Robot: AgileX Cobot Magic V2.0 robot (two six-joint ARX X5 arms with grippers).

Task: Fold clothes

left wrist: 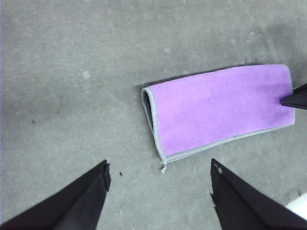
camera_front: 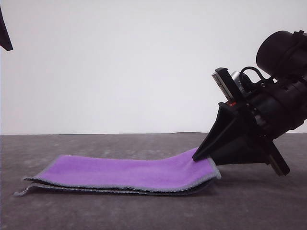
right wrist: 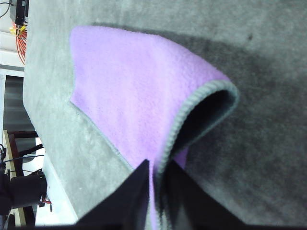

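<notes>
The clothes [camera_front: 120, 170] are one cloth lying folded on the grey table [camera_front: 144, 211], purple face up, with a light grey edging and a dark inner face along the edges. My right gripper [camera_front: 197, 156] is shut on the cloth's right edge and holds that end slightly raised. In the right wrist view the gripper [right wrist: 154, 178] pinches both layers of the clothes [right wrist: 124, 81], which curl open beside it. My left gripper [left wrist: 159, 168] hangs open above the table, just short of the near left corner of the clothes [left wrist: 216, 108]. The right gripper's tip [left wrist: 292, 99] touches the far end.
A plain white wall stands behind the table. Part of the left arm [camera_front: 5, 33] shows at the upper left of the front view. Past the table edge in the right wrist view are orange cables [right wrist: 19, 36] and a dark stand [right wrist: 24, 189].
</notes>
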